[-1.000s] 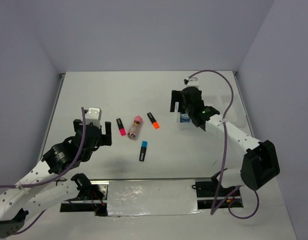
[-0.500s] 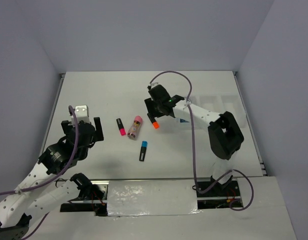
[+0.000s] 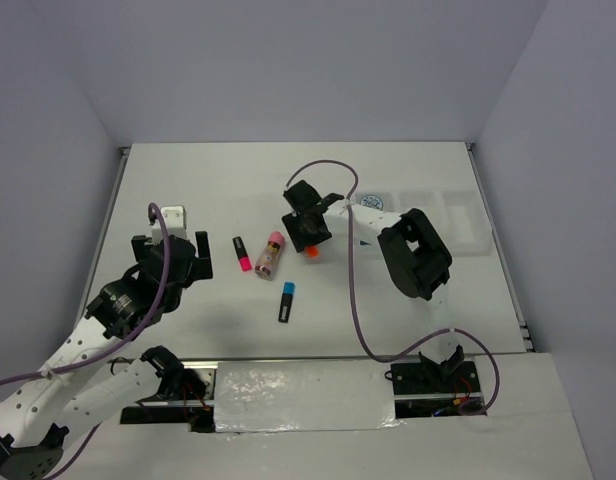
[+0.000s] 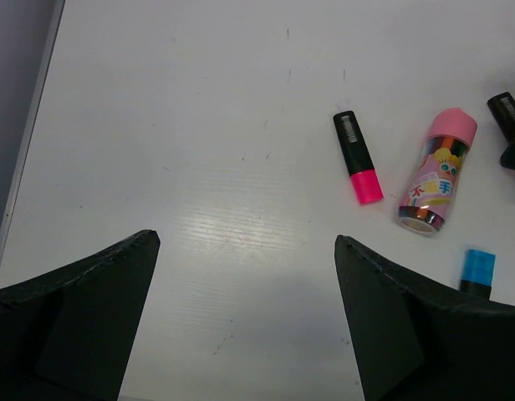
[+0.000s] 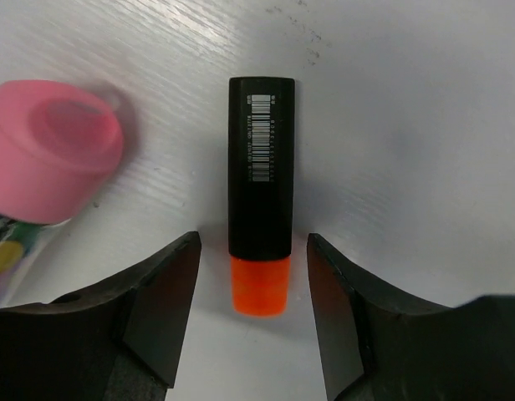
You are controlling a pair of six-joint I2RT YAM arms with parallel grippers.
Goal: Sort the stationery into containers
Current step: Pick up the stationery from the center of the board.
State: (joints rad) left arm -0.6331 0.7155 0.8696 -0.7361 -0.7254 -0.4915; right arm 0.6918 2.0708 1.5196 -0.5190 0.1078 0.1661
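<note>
The right end effector (image 5: 253, 276) hangs low over the orange-capped highlighter (image 5: 261, 167), which lies just right of the pink-capped clear tube (image 3: 271, 254). Its fingers are apart, one on either side of the orange cap, with a gap on each side. The pink-capped highlighter (image 4: 358, 156) lies just left of the tube, and the blue-capped highlighter (image 3: 286, 301) lies on the tube's near side. The left end effector (image 4: 246, 241) hovers left of the tube, spread wide and holding nothing. The tray (image 3: 463, 212) sits well to the tube's right on the tabletop (image 3: 188, 180).
</note>
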